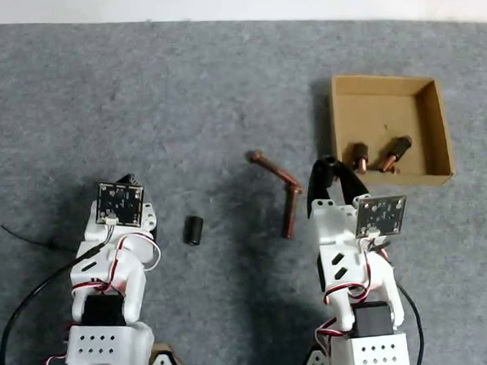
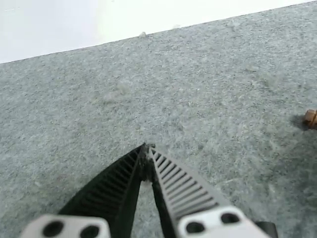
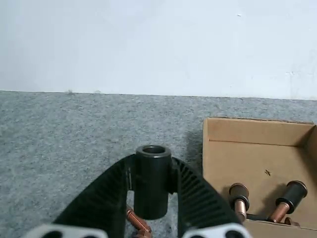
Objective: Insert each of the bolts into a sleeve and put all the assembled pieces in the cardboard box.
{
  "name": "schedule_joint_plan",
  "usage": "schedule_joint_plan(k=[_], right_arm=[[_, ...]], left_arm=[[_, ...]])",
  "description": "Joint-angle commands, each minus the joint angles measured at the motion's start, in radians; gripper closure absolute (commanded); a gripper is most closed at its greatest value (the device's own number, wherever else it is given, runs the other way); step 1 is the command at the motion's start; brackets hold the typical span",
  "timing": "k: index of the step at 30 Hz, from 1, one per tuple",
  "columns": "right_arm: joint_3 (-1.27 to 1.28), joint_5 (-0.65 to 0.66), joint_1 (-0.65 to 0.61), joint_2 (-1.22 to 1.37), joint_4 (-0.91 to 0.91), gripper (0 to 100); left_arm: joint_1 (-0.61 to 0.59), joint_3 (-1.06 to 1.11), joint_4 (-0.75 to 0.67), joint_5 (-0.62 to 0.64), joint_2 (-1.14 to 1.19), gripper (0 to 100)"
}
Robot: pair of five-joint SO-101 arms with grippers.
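My right gripper (image 3: 151,166) is shut on an upright black sleeve (image 3: 150,183), just left of the cardboard box (image 3: 257,136); in the high view this gripper (image 1: 329,180) sits by the box's (image 1: 433,123) near left corner. Two copper bolts (image 1: 273,170) (image 1: 291,212) lie end to end just left of it, one showing under the sleeve (image 3: 136,223). Two assembled pieces (image 1: 361,157) (image 1: 395,152) lie in the box. Another black sleeve (image 1: 194,230) lies between the arms. My left gripper (image 2: 147,148) is shut and empty, well above bare carpet.
Grey carpet covers the table, with a white wall behind it. A bolt's head (image 2: 310,118) shows far off from the left gripper. A black cable (image 1: 26,239) trails beside the left arm. Open carpet lies beyond both grippers.
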Motion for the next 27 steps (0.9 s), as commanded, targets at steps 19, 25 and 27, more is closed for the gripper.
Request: schedule_joint_plan(k=[19,25,27], right_arm=[[0.143,0.009,0.007,-0.016,0.002,99.2],[0.143,0.009,0.007,-0.016,0.004,99.2],[0.143,0.009,0.007,-0.016,0.004,99.2]], left_arm=[[0.015,-0.01,-0.02,-0.006,-0.002,99],[0.015,-0.019,-0.02,0.0,-0.002,99],[0.015,-0.024,-0.02,0.0,-0.002,99]])
